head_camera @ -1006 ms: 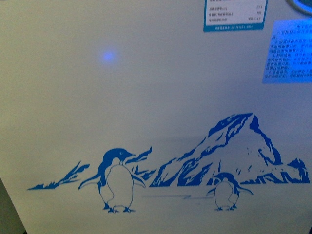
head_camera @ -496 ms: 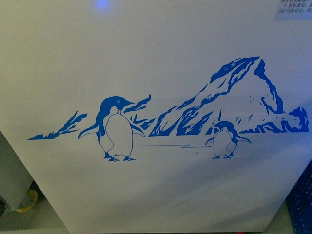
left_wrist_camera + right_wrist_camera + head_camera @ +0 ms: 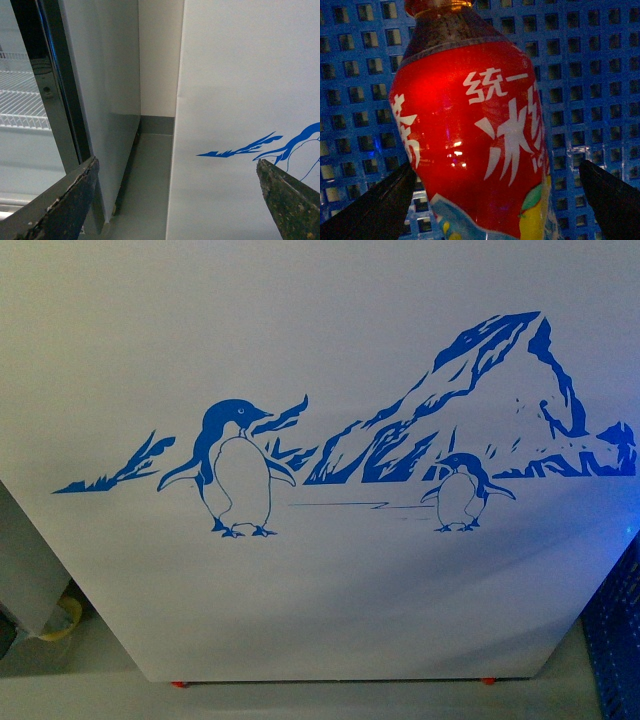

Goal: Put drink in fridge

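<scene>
White sheet-metal front panel of the fridge [image 3: 330, 590] fills the front view, printed with a blue decal [image 3: 380, 450] of two penguins before a mountain; two small red feet [image 3: 178, 682] show under its lower edge. A grey cabinet [image 3: 28, 570] stands just beside it on the left, and the edge of a blue lattice crate [image 3: 612, 640] shows low on the right. In the left wrist view the left claw [image 3: 176, 164] is spread wide and holds nothing. It faces the narrow floor gap [image 3: 150, 170] between the fridge's panel and the cabinet's grey side wall, with white wire shelves [image 3: 20, 100] visible behind the cabinet's glass door. In the dim, blue-lit right wrist view, the drink [image 3: 470, 140] stands upright with its cap upward, its red label lettered in white. It lies between the parted fingers [image 3: 375, 210] of the right claw [image 3: 496, 165], which is not clamped on it, with the blue lattice close behind. What the bottle rests on is hidden.
</scene>
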`<action>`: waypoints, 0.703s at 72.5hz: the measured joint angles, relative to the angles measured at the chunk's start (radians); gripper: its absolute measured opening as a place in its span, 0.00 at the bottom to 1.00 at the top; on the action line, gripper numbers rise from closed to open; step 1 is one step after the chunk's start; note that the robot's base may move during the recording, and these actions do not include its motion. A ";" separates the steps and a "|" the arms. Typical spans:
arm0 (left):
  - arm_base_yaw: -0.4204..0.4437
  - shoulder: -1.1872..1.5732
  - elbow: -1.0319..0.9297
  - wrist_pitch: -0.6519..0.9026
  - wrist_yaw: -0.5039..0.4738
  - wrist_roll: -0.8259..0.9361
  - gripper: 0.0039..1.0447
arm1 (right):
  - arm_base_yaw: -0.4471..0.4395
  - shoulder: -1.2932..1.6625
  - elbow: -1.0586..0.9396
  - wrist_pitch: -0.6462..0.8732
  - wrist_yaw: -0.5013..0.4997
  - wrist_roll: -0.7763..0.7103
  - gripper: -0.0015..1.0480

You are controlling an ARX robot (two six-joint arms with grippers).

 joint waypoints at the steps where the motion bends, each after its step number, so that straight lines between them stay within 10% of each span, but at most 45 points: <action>1: 0.000 0.000 0.000 0.000 0.000 0.000 0.92 | 0.001 0.003 0.003 0.000 0.001 0.000 0.93; 39: 0.000 0.000 0.000 0.000 0.000 0.000 0.92 | -0.026 -0.122 -0.138 0.067 0.003 0.029 0.40; 51: 0.000 0.000 0.000 0.000 0.000 0.000 0.92 | -0.058 -0.372 -0.309 0.114 -0.048 0.046 0.38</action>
